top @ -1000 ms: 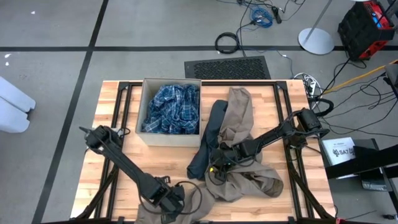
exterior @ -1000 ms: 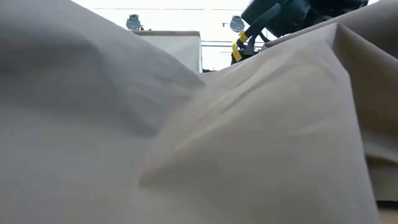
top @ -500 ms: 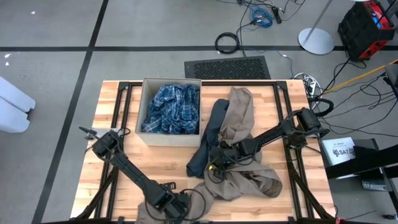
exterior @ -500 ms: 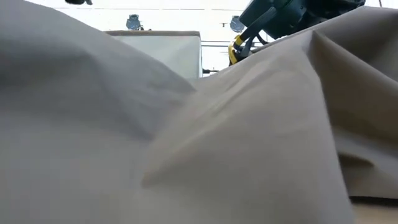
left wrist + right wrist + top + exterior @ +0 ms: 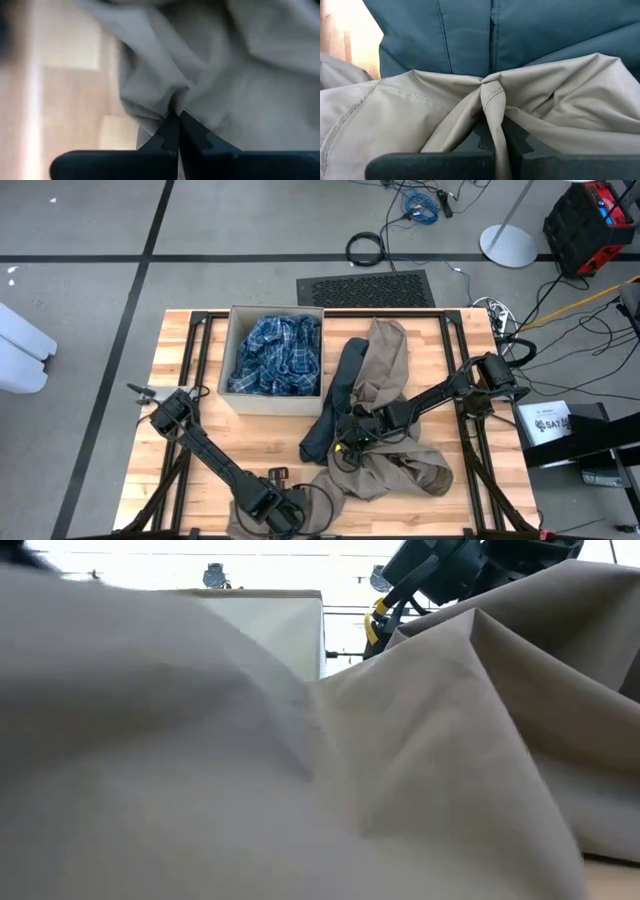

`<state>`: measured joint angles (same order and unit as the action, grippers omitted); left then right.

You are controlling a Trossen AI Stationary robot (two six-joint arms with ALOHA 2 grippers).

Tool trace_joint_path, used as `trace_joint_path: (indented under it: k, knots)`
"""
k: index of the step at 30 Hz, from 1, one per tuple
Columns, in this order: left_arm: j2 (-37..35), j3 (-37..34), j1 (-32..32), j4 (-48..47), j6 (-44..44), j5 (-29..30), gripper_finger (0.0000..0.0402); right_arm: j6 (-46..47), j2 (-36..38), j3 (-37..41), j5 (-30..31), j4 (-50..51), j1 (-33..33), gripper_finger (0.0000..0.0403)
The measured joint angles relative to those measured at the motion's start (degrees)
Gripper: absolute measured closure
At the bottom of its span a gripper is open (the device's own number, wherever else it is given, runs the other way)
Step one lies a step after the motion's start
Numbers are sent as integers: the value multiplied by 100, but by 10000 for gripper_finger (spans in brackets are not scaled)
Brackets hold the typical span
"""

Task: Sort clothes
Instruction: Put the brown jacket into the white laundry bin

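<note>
The khaki-tan garment (image 5: 385,430) lies spread over the middle and near-right part of the table (image 5: 180,340), one leg reaching toward the far edge and a bunched mass near the front. The dark navy garment (image 5: 335,405) lies beside it on the left, partly beneath it. The left gripper (image 5: 290,508) sits at the table's front edge, fingers (image 5: 170,135) closed together on a fold of the khaki-tan garment (the pinch shows plainly in the left wrist view). The right gripper (image 5: 348,442) sits mid-table, also clamped on a gathered ridge of the same fabric — navy cloth just beyond. The blue-and-white plaid garment (image 5: 280,355) fills the cardboard box (image 5: 228,360) at the table's far left.
</note>
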<state>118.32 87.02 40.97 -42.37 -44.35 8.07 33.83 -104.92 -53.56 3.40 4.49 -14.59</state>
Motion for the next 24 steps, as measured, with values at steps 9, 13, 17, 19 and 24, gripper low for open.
trace_joint_path:
  k: [9,13,17,19,24]
  knots:
    - [-853,779,-145,-400,925,1877,400,-184,2,0,18,-519,2,403]
    - [-1196,874,-353,-137,1583,2818,400,-219,2,0,1,-745,2,403]
    - [-1232,860,-654,-16,2098,3076,401,-189,2,0,-55,-871,2,403]
    - [-1144,806,-808,52,2194,3077,401,-193,2,0,-88,-998,-28,403]
    - [-870,569,-886,38,2237,2955,401,-163,113,0,-194,-964,-48,403]
